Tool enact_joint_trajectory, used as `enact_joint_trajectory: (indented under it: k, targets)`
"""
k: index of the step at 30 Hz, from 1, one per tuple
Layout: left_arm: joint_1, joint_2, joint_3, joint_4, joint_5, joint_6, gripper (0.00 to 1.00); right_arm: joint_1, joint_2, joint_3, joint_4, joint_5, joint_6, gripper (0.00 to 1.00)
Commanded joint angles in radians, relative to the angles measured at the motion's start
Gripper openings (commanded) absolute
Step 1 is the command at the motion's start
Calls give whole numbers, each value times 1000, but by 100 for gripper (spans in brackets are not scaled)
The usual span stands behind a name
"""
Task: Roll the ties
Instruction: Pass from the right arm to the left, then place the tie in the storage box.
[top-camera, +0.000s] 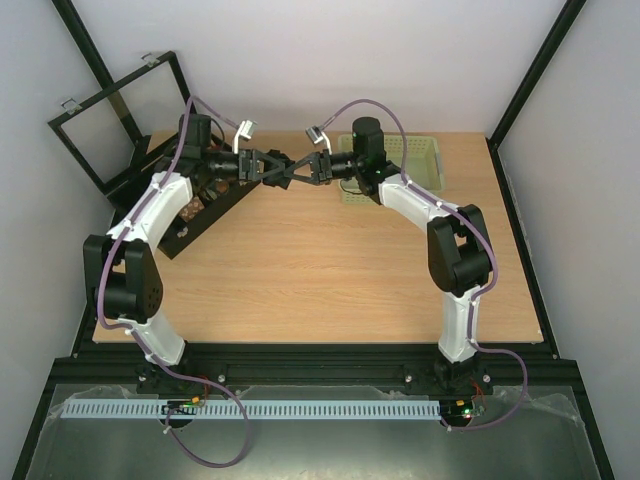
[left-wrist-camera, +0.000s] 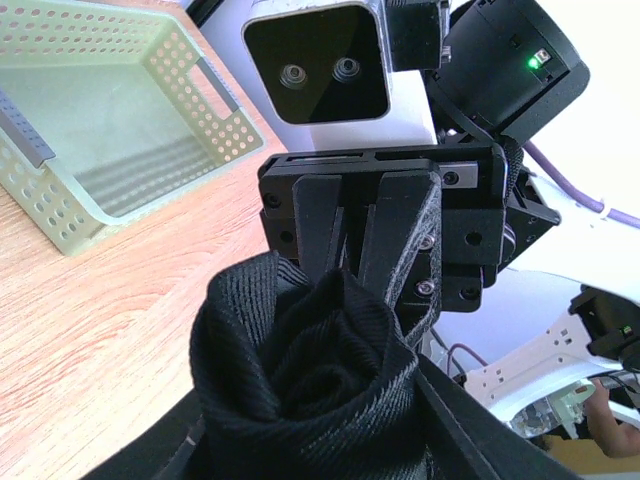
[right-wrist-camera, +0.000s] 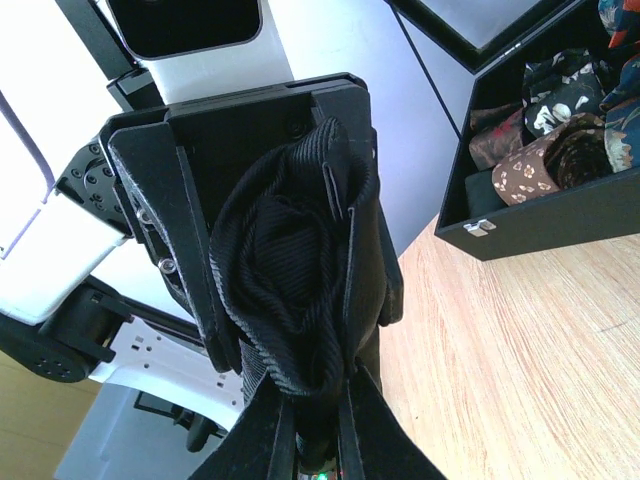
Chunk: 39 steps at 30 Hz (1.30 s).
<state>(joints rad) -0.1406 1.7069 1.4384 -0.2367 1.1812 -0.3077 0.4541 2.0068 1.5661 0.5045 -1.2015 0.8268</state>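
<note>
black fabric tie coil, left of pale green basket | axis along right gripper, clenched on core | left gripper grasping flanks

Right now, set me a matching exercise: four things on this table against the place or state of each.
Things:
1. black tie
2. basket
3. patterned ties
4. box lid

States:
a. empty
b. swung open
c. coiled between left pincer and right pincer
d. inside the black box

Pairs: 1-c, 2-a, 3-d, 4-b
</note>
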Motion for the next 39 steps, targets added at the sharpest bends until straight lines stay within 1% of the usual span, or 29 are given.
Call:
enact_joint_trajectory:
  k: [1, 2, 3, 4, 6, 11, 17, 18, 20, 21, 23, 24, 26, 28, 30, 35, 39]
  targets:
    - [2, -22, -21, 33, 37, -20, 43, 8, -10, 20, -5, -27, -21, 1]
    - [-2, -23, -24, 29, 38, -18, 46, 8, -9, 20, -5, -26, -21, 1]
    - [-5, -26, -27, 24, 35, -14, 53, 8, -8, 20, -5, -26, -21, 1]
    - [-8, -30, -32, 22, 32, -11, 57, 8, -8, 21, -5, -26, -21, 1]
    - [-11, -36, -48, 22, 29, -11, 57, 8, -8, 20, -4, -26, -22, 1]
    - [-11, -39, -58, 27, 23, -14, 49, 8, -9, 21, -3, -27, -21, 1]
    - [-3, -37, -60, 58, 25, -42, 32, 8, -6, 20, -5, -31, -21, 2]
    - [0, -38, -61, 61, 23, -45, 30, 6, -5, 21, -10, -31, -23, 5]
    - [10, -39, -61, 64, 23, -47, 27, 3, -4, 21, -30, -31, -34, 15]
    - [18, -39, -61, 63, 22, -47, 25, -2, -6, -4, -37, -28, -39, 18]
    - [36, -45, -62, 58, 16, -40, 20, -17, -9, -27, -43, -26, -39, 30]
    - [45, -47, -62, 50, 14, -31, 19, -26, -11, -39, -45, -26, -41, 34]
    - [62, -55, -58, 17, -2, 0, 16, -48, -17, -55, -63, -26, -54, 41]
    - [78, -64, -57, -20, -29, 32, 12, -68, -27, -58, -110, -17, -104, 47]
    - [95, -72, -59, -47, -47, 53, 10, -87, -39, -55, -161, -7, -149, 53]
    - [167, -91, -39, -151, -115, 149, 9, -128, -53, -20, -364, 13, -328, 64]
    - [267, -76, 43, -350, -283, 300, 8, -147, -56, 43, -602, 63, -534, 75]
